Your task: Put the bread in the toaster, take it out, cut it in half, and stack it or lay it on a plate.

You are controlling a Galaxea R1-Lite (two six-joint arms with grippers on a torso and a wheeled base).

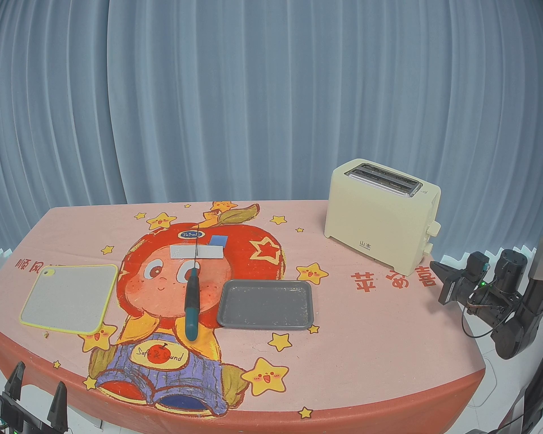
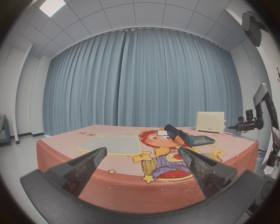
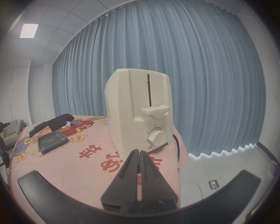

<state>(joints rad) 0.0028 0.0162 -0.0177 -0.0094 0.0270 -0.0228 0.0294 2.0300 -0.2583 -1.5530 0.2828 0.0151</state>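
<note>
Cream toaster (image 1: 382,217), count one, stands at the table's (image 1: 367,339) far right; we log one grey plate (image 1: 266,325) mid-table, one teal-handled knife (image 1: 192,305) just left of it, one cutting board (image 1: 70,298) near the left edge. Left gripper (image 2: 142,150) spread, empty; right gripper (image 3: 139,151) pinched together on nothing, facing the toaster's lever (image 3: 154,110)

Blue-grey pleated curtain (image 1: 254,96) runs floor to ceiling right across the back. Overhead, a grid of white ceiling tiles (image 2: 140,14) with one square light panel (image 2: 52,6) glowing. White wall (image 2: 17,96) off to the side, dark skirting below, and a pale glossy floor (image 2: 17,157). A grey armchair (image 3: 13,127) sits at the room's edge. A floor socket (image 3: 213,184) is near the curtain hem. The worktop (image 1: 367,339) wears a pink cartoon cloth.
</note>
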